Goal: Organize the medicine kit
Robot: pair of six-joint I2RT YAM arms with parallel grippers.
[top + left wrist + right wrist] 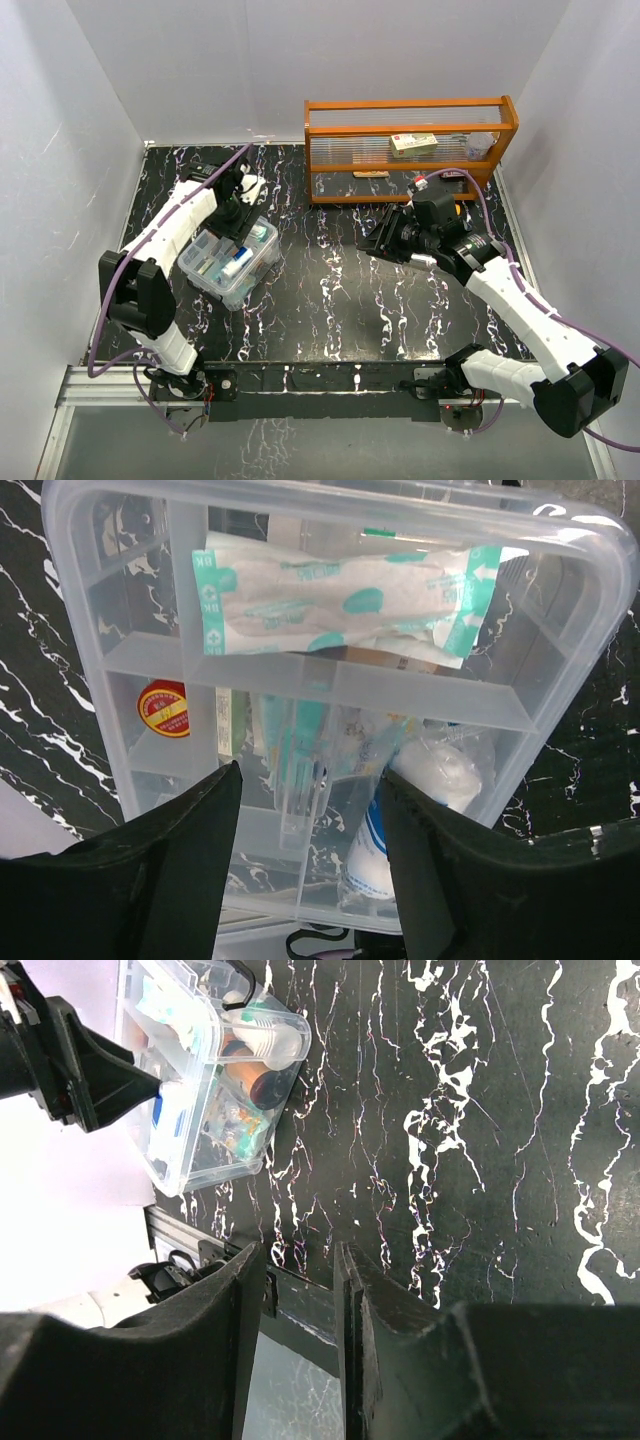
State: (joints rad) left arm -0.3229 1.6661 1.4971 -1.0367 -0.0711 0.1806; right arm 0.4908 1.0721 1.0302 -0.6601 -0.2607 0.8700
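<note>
The left claw (310, 780) hangs with its fingers spread apart and gripping nothing, right above the medicine kit (600, 575). The kit sits near the left edge of the tabletop (330, 300), turned at an angle to it. In its divided tray lies a white and teal bandage packet (340, 600) marked "BK" beside a cross. Below it shows a round red and yellow label (163, 708), its writing too small to read, and a white bottle (375, 850) with a blue label. The right claw (300, 1260) hovers just right of the middle, fingers narrowly parted, nothing visible between them, just before the orange rack (410, 105), which holds a pale box (413, 144) with unreadable print.
</note>
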